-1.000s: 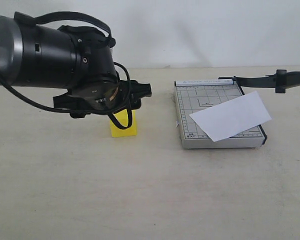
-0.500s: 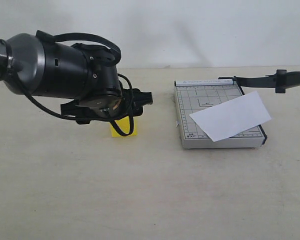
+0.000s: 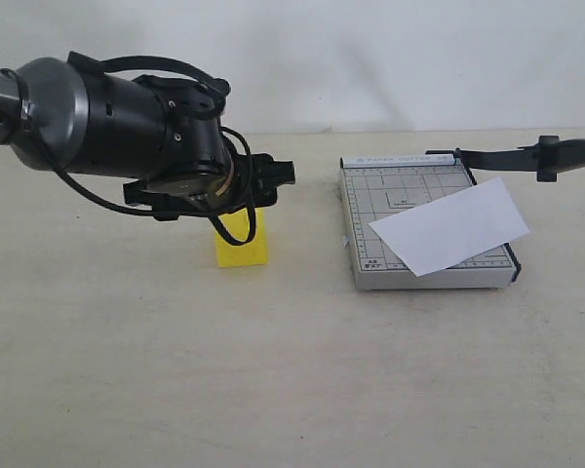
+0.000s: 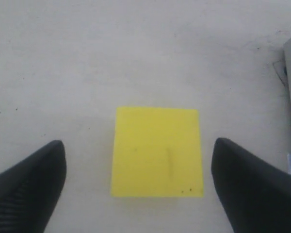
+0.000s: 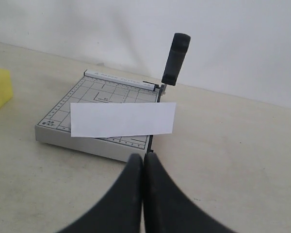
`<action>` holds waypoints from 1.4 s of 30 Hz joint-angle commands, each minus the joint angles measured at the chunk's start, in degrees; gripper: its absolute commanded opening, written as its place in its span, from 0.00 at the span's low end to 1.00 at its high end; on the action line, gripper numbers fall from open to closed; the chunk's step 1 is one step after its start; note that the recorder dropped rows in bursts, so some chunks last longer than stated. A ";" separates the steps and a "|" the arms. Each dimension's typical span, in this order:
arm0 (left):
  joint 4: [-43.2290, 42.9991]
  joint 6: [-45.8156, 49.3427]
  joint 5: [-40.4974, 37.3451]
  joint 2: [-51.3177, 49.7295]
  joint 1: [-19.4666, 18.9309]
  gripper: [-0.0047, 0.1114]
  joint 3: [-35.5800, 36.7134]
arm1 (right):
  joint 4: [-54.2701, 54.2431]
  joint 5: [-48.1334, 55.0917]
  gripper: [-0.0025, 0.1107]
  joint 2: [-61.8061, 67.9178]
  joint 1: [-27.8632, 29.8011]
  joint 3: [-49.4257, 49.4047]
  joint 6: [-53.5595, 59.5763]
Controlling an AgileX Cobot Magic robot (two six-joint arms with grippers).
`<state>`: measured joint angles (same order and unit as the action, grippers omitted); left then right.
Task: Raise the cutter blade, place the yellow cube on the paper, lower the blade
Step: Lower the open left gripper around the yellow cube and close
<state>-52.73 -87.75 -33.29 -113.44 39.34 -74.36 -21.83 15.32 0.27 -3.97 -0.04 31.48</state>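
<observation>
Left gripper: spread wide, straddling the yellow cube, not touching it.
Change: dipped lower moments ago, now slightly higher; cube unmoved, left of the grey base.
Cutter blade: raised, apparently clear of the paper.
Right gripper: pinched closed, empty.
Meaning: grasp not yet made.

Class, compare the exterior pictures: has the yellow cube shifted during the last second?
No. The yellow cube keeps the same gap from the grey cutter base.
</observation>
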 commanded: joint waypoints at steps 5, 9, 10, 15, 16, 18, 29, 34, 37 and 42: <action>-1.08 -0.49 1.81 -3.01 -0.25 0.71 -1.98 | -0.35 -0.24 0.02 -0.27 0.03 0.04 0.30; -1.08 -0.49 1.81 -4.47 -0.25 0.71 -2.71 | -0.35 -0.24 0.02 -0.27 0.03 0.04 0.30; -1.08 -0.49 1.81 -4.78 -0.25 0.71 -2.71 | -0.35 -0.24 0.02 -0.27 0.03 0.04 0.30; -1.08 -0.49 1.81 -5.94 -0.25 0.71 -3.00 | -0.35 -0.24 0.02 -0.27 0.03 0.04 0.30; -1.08 -0.49 1.92 -6.09 -0.25 0.71 -3.00 | -0.35 -0.24 0.02 -0.27 0.03 0.04 0.30; -1.08 -0.49 1.83 -6.31 -0.37 0.71 -3.00 | -0.35 -0.24 0.02 -0.27 0.03 0.04 0.30; -1.62 -1.38 2.02 -7.19 -0.98 0.71 -3.00 | -0.58 -0.24 0.02 -0.27 0.03 0.04 0.30; -2.26 -1.38 3.60 -7.85 -0.98 0.71 -3.00 | -0.58 -0.24 0.02 -0.27 0.03 0.04 0.30; -2.34 -1.38 3.72 -8.11 -0.98 0.71 -3.00 | -0.58 -0.24 0.02 -0.27 0.03 0.04 0.30; -4.48 -2.62 3.72 -8.36 -1.02 0.71 -3.00 | -0.58 -0.24 0.02 -0.27 0.03 0.04 0.30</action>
<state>-55.81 -88.83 -29.83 -121.52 38.53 -76.95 -22.40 15.32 0.27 -3.97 -0.04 31.48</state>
